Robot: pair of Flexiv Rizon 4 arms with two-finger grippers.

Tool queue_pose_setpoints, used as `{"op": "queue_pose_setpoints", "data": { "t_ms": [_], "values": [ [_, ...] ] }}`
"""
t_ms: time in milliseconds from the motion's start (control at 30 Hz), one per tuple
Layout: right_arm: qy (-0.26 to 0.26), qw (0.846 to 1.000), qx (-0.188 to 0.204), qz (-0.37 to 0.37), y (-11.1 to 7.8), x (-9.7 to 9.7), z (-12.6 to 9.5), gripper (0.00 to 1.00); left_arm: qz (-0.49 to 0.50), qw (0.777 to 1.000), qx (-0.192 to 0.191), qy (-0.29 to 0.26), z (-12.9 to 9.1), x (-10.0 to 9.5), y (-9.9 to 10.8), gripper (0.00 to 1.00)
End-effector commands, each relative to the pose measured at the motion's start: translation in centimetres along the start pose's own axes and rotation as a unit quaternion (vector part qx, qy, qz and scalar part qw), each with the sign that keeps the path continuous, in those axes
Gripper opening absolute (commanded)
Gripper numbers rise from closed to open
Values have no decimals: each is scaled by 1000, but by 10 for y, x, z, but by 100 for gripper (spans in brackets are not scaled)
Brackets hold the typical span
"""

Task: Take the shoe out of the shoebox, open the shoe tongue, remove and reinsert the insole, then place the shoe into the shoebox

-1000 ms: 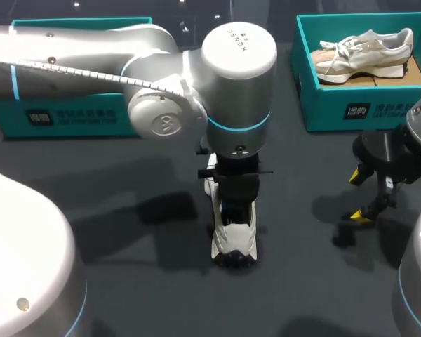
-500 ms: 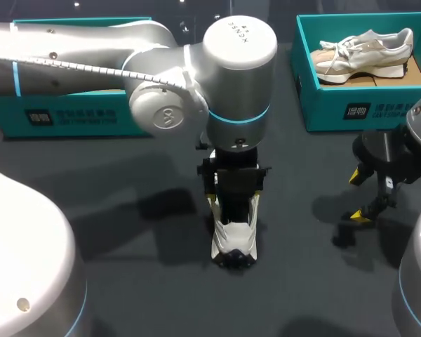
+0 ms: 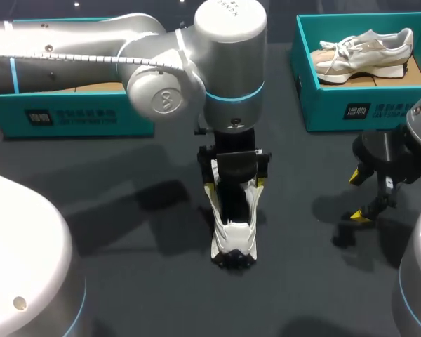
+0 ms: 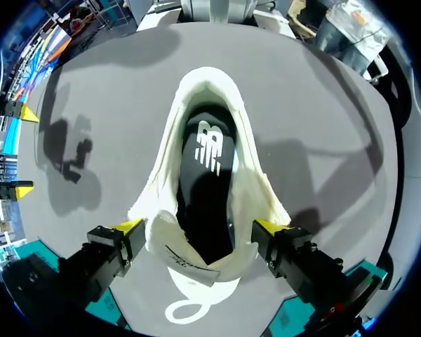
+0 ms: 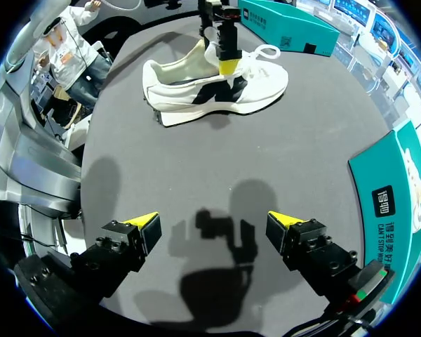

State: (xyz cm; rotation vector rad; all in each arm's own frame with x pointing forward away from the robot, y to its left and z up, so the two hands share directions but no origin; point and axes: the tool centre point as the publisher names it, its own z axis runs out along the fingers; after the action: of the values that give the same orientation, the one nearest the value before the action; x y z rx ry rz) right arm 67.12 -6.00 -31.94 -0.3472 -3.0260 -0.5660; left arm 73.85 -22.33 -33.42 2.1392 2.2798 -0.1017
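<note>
Shoe (image 3: 233, 235): a white one is stood on its sole near the middle of the desk (image 3: 112, 175), set lengthwise between the far and near edges. Its opening is seen from above in the left wrist view, where a black insole (image 4: 209, 175) is laid inside and the tongue (image 4: 189, 265) is folded out of the opening, with a lace loop sticking out in the air beyond it.

The left claw (image 3: 234, 184) is held straight above the shoe's opening with its fingers spread wide apart. One yellow tip is placed at each side of the opening; whether the tips press on the shoe cannot be told. Nothing is gripped.

The right claw (image 3: 358, 196) is held over bare desk near the right edge, well apart from the shoe. Its fingers are spread apart as well, with nothing between them.

A teal shoebox (image 3: 70, 112) is set at the far left corner and is partly hidden by the left arm. A second shoebox (image 3: 358, 105) is set at the far right corner, and a second shoe (image 3: 365, 53) is laid on its side in it.
</note>
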Motion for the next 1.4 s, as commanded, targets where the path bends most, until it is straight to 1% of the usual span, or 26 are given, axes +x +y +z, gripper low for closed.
{"op": "queue_pose_setpoints", "data": {
  "t_ms": [33, 267, 400, 533, 633, 667, 700, 767, 800, 833, 900, 933, 1033, 1100, 1133, 1300, 1400],
  "values": [
    [-1, 1000, 1, 0, 0, 1, 0, 100, 4, 1000, -2, 3, -4, 1, 4, 100],
    [-1, 1000, 1, 0, 0, 1, 0, 100, 5, 1000, -5, 3, -16, 6, 17, 100],
    [-1, 1000, 1, 0, 0, 1, 0, 100, 11, 1000, -3, -7, -30, 10, 27, 96],
    [-1, 1000, 1, 0, 0, 1, 0, 100, 12, 1000, -14, -7, -40, 13, 38, 91],
    [-1, 1000, 1, 0, 0, 1, 0, 100, 12, 1000, -18, -7, -47, 12, 46, 82],
    [-1, 1000, 1, 0, 0, 1, 0, 100, 13, 1000, -19, -7, -48, 11, 49, 71],
    [-1, 1000, 1, 0, 0, 1, 0, 100, 13, 1000, -20, -7, -50, 9, 52, 64],
    [-1, 1000, 1, 0, 0, 1, 0, 100, 15, 1000, -17, -9, -53, 6, 56, 57],
    [-1, 1000, 1, 0, 0, 1, 0, 100, 15, 1000, -16, -9, -54, 5, 58, 52],
    [-1, 1000, 1, 0, 0, 1, 0, 100, 17, 1000, -13, -9, -55, 3, 60, 51],
    [-1, 1000, 1, 0, 0, 1, 0, 100, 19, 1000, -9, -8, -57, 0, 63, 45],
    [-1, 1000, 1, 0, 0, 1, 0, 100, 20, 1000, -5, -9, -58, -2, 64, 45],
    [-1, 1000, 1, 0, 0, 1, 0, 100, 26, 1000, 6, -11, -60, -4, 64, 44],
    [-1, 1000, 1, 0, 0, 1, 0, 100, 27, 1000, 9, -8, -58, -6, 60, 41],
    [-1, 1000, 1, 0, 0, 1, 0, 100, 29, 999, 13, -8, -57, -6, 58, 39],
    [-1, 1000, 1, 0, 0, 1, 0, 100, 38, 999, 34, -11, -51, -6, 42, 36],
    [-1, 1000, 1, 0, 0, 1, 0, 100, 43, 998, 37, -11, -46, -5, 32, 34]
  ]
}}
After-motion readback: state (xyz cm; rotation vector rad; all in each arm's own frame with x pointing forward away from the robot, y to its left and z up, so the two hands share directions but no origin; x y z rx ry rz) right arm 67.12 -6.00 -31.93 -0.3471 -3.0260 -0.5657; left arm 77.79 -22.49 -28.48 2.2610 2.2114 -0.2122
